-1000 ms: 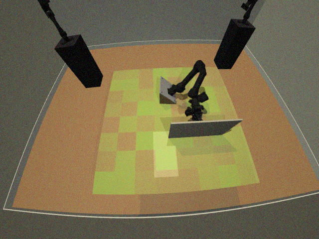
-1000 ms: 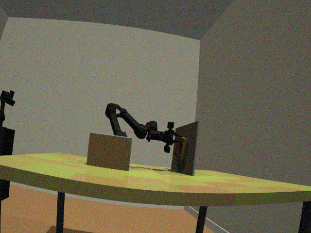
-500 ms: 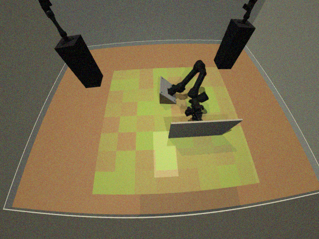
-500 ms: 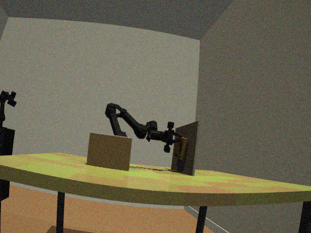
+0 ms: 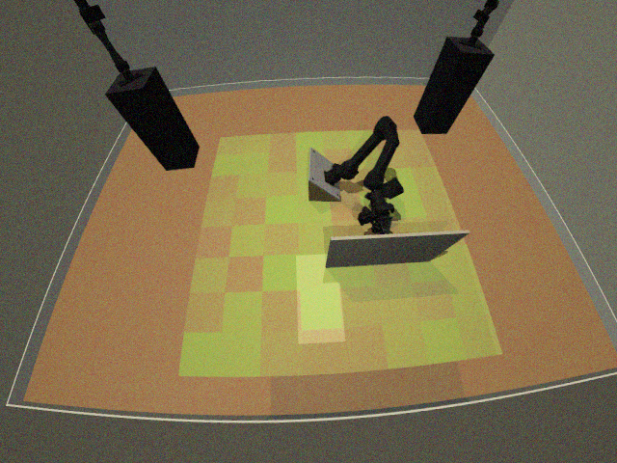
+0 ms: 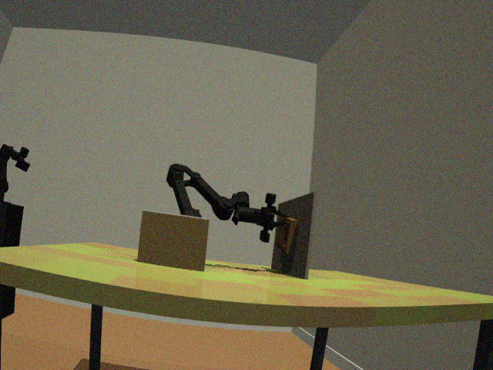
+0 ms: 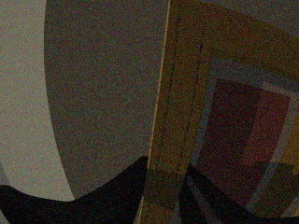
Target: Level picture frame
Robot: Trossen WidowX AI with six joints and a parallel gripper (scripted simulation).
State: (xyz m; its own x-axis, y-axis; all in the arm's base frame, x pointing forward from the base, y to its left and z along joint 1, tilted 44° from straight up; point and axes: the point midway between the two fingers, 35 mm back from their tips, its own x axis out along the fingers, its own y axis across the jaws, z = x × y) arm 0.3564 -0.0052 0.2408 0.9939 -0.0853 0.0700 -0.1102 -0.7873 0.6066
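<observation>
Jaws: clamped on the side bar of the picture frame [image 7: 177,125]; in the wrist view the dark fingers are seen on either side of its yellow bar.
Gripper [image 6: 282,223]: held out level from the arm, its tip against the frame on the panel.
Picture frame: a yellow frame hung on the face of the upright panel, seen edge-on in the exterior view [image 6: 290,234]; it is tilted in the wrist view (how much of that lean belongs to the camera cannot be told), and a picture of red, pink and olive blocks is enclosed by it.
Screw: hidden behind the frame.
Panel [image 6: 296,234]: a thin grey board stood upright on the desk, seen from above as a long strip [image 5: 393,247].
Arm [image 6: 206,195]: black, bent at the elbow, reaching from its base towards the panel.
Box [image 6: 172,240]: a brown block resting on the desk, near the base of the arm.
Desk [image 6: 239,302]: a top patterned in green and orange squares, carried on dark legs.
Pillars: two black blocks [image 5: 151,117] [image 5: 453,84] stood beyond the desk, each carrying a jointed black robot arm.
</observation>
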